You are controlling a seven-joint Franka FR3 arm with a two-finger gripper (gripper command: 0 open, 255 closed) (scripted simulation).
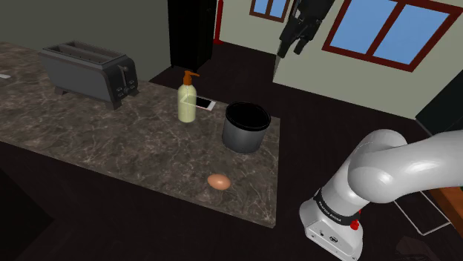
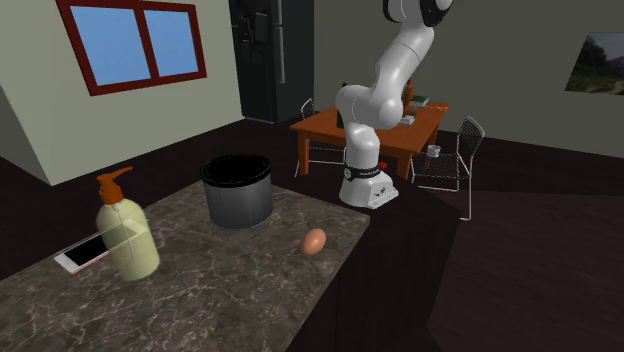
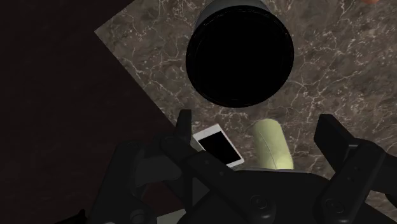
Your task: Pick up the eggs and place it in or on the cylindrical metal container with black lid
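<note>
A brown egg (image 1: pixel 219 182) (image 2: pixel 314 241) is seen lying on the dark stone counter (image 1: pixel 111 141) (image 2: pixel 230 290), near the counter's front edge in the shoulder view. It is set a little apart from the grey round container (image 1: pixel 243 137) (image 2: pixel 238 205) (image 3: pixel 235 4), which stands upright with a black lid covering its top. Just beside the container, a pale soap bottle (image 1: pixel 187 102) (image 2: pixel 128 240) (image 3: pixel 272 146) with an orange pump is placed, and a white phone (image 1: pixel 205 104) (image 2: pixel 85 253) (image 3: pixel 218 146) lies flat next to it. A grey toaster (image 1: pixel 93 72) is found farther along the counter. The gripper (image 1: pixel 291 50) (image 3: pixel 256 124) is held high above the counter, over the phone and the bottle. Its fingers (image 3: pixel 184 127) are spread apart and nothing is clasped between them.
</note>
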